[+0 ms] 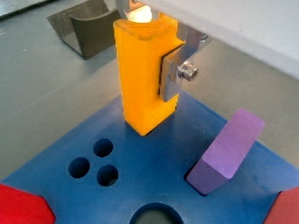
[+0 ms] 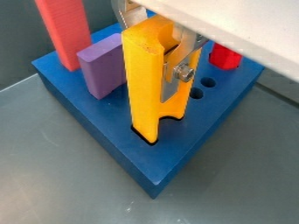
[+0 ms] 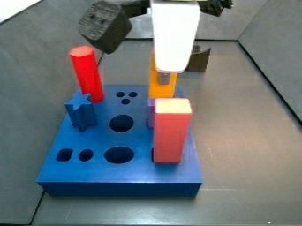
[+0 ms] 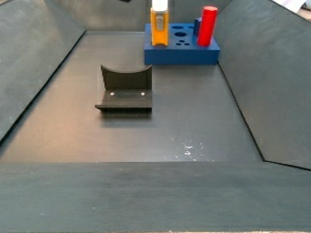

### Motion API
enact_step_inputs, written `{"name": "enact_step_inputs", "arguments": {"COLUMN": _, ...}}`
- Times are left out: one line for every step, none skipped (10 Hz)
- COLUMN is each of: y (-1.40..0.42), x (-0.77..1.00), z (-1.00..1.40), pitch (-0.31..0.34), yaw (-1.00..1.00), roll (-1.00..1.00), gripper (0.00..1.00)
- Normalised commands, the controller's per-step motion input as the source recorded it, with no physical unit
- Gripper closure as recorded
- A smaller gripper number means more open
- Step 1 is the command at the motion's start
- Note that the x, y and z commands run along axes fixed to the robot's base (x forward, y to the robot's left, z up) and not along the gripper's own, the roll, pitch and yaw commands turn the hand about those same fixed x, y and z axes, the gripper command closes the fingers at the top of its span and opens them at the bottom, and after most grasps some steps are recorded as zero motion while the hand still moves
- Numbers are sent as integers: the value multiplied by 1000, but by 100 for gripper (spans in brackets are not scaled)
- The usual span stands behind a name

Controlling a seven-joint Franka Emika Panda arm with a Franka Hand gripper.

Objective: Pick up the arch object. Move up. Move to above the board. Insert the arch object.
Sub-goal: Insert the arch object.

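Note:
The arch object (image 1: 142, 79), a tall slim yellow-orange post, stands upright between my fingers. My gripper (image 1: 149, 72) is shut on it, with one silver finger (image 1: 173, 73) flat against its side. In a wrist view the arch object (image 2: 146, 83) has its notched lower end in a cut-out at a corner of the blue board (image 2: 111, 131). My gripper (image 2: 159, 74) is right above that corner. In a side view the arch object (image 3: 163, 86) stands at the board's (image 3: 118, 166) back right corner under my gripper (image 3: 164, 74). It also shows in the far side view (image 4: 159, 25).
A red hexagonal post (image 3: 84, 75) and a tall red block (image 3: 172, 132) stand in the board. A purple block (image 1: 225, 153) stands close beside the arch object. The dark fixture (image 4: 124, 89) stands on the grey floor away from the board (image 4: 183, 55). Dark walls ring the floor.

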Motion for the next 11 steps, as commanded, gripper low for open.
{"name": "enact_step_inputs", "arguments": {"y": 0, "x": -431, "z": -523, "pitch": -44, "yaw": 194, "roll": 239, "gripper": 100}}
{"name": "enact_step_inputs", "arguments": {"y": 0, "x": -89, "z": -694, "pitch": -11, "yaw": 137, "roll": 161, "gripper": 100}}
{"name": "enact_step_inputs", "arguments": {"y": -3, "x": 6, "z": -877, "pitch": -49, "yaw": 66, "roll": 53, "gripper": 100}}
{"name": "enact_step_inputs", "arguments": {"y": -49, "x": 311, "z": -923, "pitch": -46, "yaw": 0, "roll": 13, "gripper": 100}}
{"name": "enact_step_inputs", "arguments": {"y": 0, "x": 289, "z": -946, "pitch": -36, "yaw": 0, "roll": 60, "gripper": 100}}
{"name": "enact_step_inputs", "arguments": {"y": 0, "x": 260, "z": -1000, "pitch": -21, "yaw": 0, "roll": 63, "gripper": 100}}
{"name": "enact_step_inputs", "arguments": {"y": 0, "x": 146, "z": -1000, "pitch": -44, "yaw": 0, "roll": 90, "gripper": 100}}
{"name": "enact_step_inputs", "arguments": {"y": 0, "x": 0, "z": -1000, "pitch": -59, "yaw": 103, "roll": 131, "gripper": 100}}
{"name": "enact_step_inputs", "arguments": {"y": 0, "x": 0, "z": -983, "pitch": -67, "yaw": 123, "roll": 153, "gripper": 100}}
{"name": "enact_step_inputs", "arguments": {"y": -9, "x": -3, "z": -1000, "pitch": -59, "yaw": 23, "roll": 153, "gripper": 100}}
{"name": "enact_step_inputs", "arguments": {"y": -51, "x": 0, "z": -1000, "pitch": -44, "yaw": 0, "roll": 110, "gripper": 100}}
